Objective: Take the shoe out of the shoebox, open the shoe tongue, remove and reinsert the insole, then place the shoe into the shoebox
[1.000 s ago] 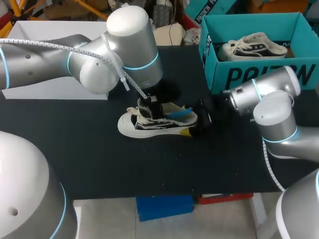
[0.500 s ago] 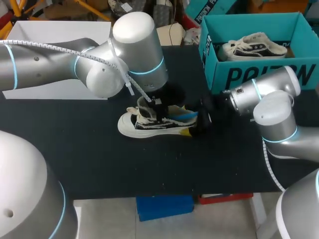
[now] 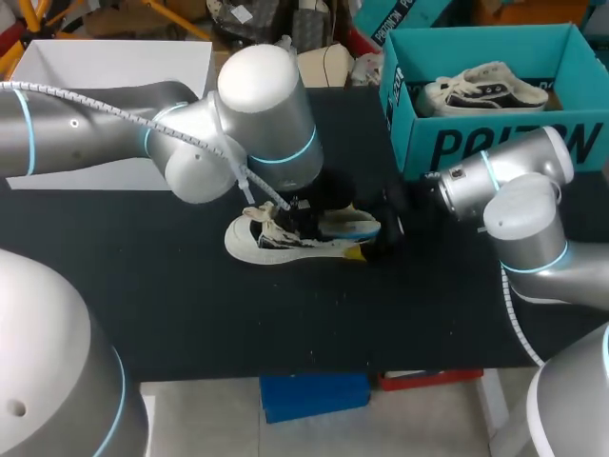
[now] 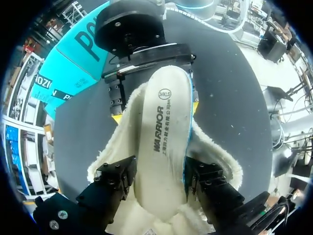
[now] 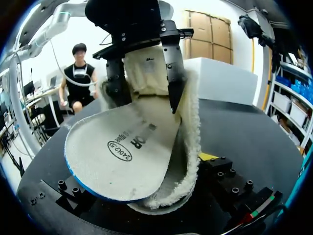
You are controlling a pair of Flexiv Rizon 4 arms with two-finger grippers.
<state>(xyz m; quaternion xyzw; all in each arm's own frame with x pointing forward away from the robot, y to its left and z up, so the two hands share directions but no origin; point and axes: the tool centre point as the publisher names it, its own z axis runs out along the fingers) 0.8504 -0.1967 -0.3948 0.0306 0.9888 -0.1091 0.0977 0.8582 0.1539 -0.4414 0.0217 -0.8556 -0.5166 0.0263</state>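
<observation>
A white, black-striped shoe (image 3: 262,243) lies on its sole in the middle of the black table. Its fleece lining (image 4: 215,156) is spread wide. The white insole (image 4: 164,142) with a blue edge lies along the inside, its heel end (image 5: 122,152) sticking out over the shoe's back. My left gripper (image 4: 161,171) hangs over the shoe's mouth, open, one finger (image 5: 173,73) on each side of the insole. My right gripper (image 3: 373,243) is shut on the shoe's heel, a yellow tip (image 4: 195,104) on each side. The teal shoebox (image 3: 495,143) stands at the back right.
A second white shoe (image 3: 485,88) lies inside the shoebox. A white box stands at the back left, partly under my left arm. Bare black table lies in front of the shoe.
My left gripper has come down over the shoe and opened, letting go of the insole. The insole, raised before, now lies flatter in the shoe. The right arm has not moved.
</observation>
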